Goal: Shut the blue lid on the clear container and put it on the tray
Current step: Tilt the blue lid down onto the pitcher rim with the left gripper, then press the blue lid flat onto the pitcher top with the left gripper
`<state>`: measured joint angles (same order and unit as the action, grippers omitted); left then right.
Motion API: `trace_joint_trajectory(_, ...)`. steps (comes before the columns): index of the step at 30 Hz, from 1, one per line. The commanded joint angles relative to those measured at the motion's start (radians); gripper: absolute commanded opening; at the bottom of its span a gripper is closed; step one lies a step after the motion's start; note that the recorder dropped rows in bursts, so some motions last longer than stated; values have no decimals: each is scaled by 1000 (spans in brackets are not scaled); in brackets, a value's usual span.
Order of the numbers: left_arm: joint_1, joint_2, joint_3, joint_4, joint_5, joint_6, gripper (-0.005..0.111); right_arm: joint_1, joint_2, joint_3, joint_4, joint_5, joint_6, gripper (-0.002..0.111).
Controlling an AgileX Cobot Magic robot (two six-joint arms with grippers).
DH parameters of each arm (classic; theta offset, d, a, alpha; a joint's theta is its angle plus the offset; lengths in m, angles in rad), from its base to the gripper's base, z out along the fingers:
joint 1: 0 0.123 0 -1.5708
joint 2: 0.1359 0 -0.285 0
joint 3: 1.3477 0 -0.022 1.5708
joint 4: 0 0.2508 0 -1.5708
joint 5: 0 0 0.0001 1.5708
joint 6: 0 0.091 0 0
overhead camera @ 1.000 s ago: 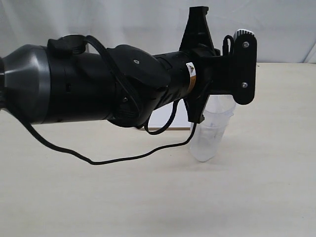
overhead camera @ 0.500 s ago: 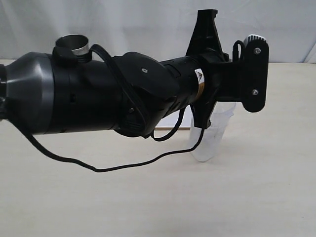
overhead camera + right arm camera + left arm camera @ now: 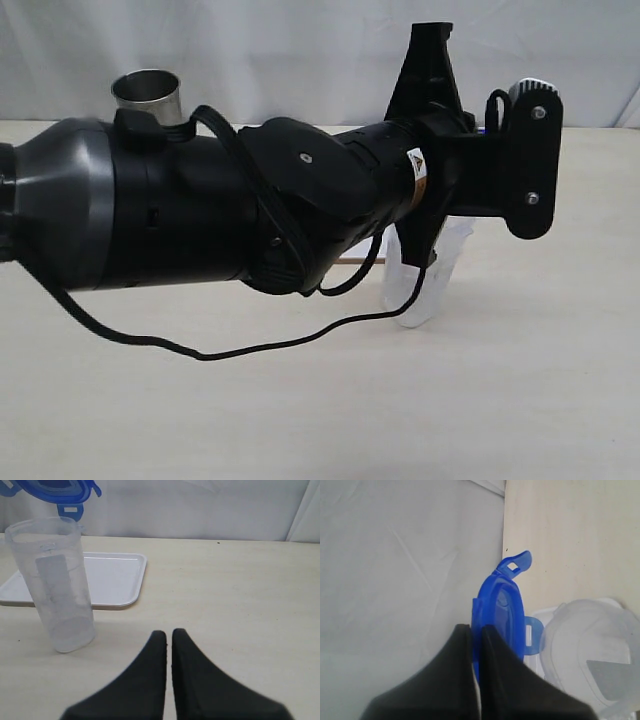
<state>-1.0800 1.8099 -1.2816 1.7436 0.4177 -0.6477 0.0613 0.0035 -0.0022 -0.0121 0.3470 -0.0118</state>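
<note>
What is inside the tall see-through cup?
The tall clear plastic container looks empty through its wall and open top. The round blue plastic lid is not on it. The exterior view's black arm covers its upper part.

blue lid (image 3: 495, 597) aloft, container (image 3: 60, 600) upright beside tray (image 3: 117, 577)

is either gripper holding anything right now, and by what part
The left gripper holds the blue lid, pinched at its rim between the fingertips, near the mouth of the clear container. The right gripper is shut and holds nothing.
</note>
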Motion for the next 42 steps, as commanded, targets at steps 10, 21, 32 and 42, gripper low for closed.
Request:
trace_joint_trajectory(10, -18, -4, 1, -1, 21, -1, 0, -4, -4, 2, -1, -1, 2, 4)
trace_joint_trajectory(21, -37, -4, 23, -47, 47, 38, 0, -4, -4, 2, -1, -1, 2, 4)
trace_joint_trajectory(32, -43, -4, 93, -30, 59, 38, 0, -4, -4, 2, -1, -1, 2, 4)
trace_joint_trajectory(42, -63, -4, 147, -85, 45, 51, 0, -4, -4, 2, -1, -1, 2, 4)
